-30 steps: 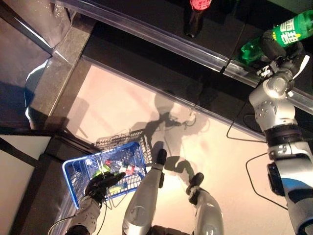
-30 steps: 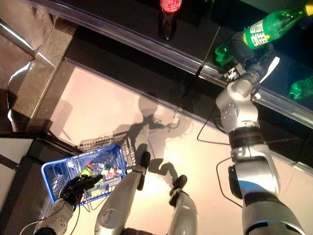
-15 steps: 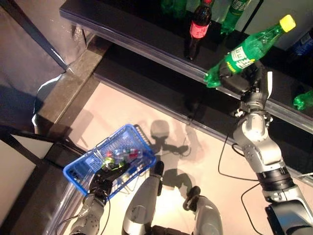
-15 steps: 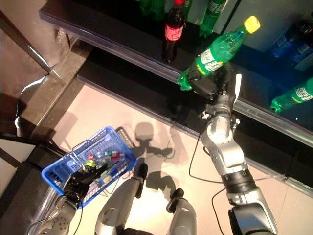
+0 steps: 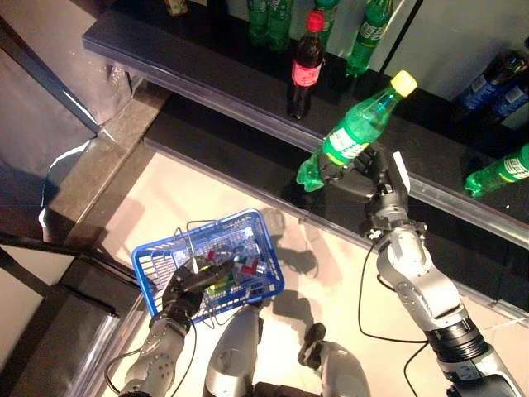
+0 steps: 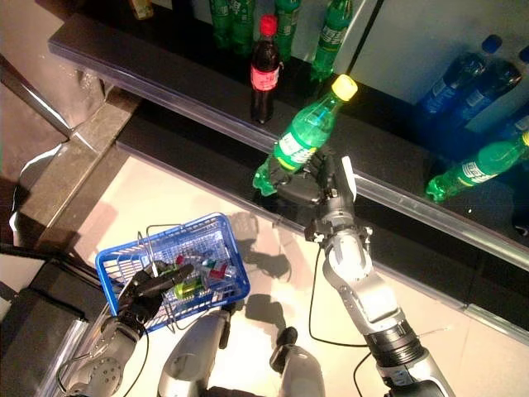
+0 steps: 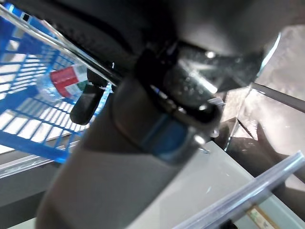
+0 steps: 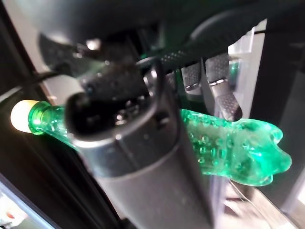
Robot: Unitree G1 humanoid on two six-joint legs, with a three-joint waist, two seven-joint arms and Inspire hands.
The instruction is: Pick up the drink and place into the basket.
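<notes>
My right hand (image 5: 364,175) is shut on a green bottle (image 5: 351,134) with a yellow cap and holds it tilted in the air in front of the dark shelf, cap up and to the right. The bottle also shows in the right wrist view (image 8: 224,138), with my fingers (image 8: 220,90) curled round it. My left hand (image 5: 188,285) is shut on the thin wire handles of the blue basket (image 5: 164,258), held up at the lower left. Several small drinks (image 5: 234,263) lie inside it. The bottle is above and to the right of the blue basket.
A dark shelf (image 5: 207,62) runs across the top with a dark cola bottle (image 5: 304,66), green bottles (image 5: 273,16) and blue bottles (image 6: 459,78). Another green bottle (image 5: 500,172) lies at the right. A stone ledge (image 5: 91,157) stands at the left.
My right hand has brought the green bottle up and to the left, away from the shelf. The blue basket has risen and moved right. The camera has tilted, showing more of the shelf.
</notes>
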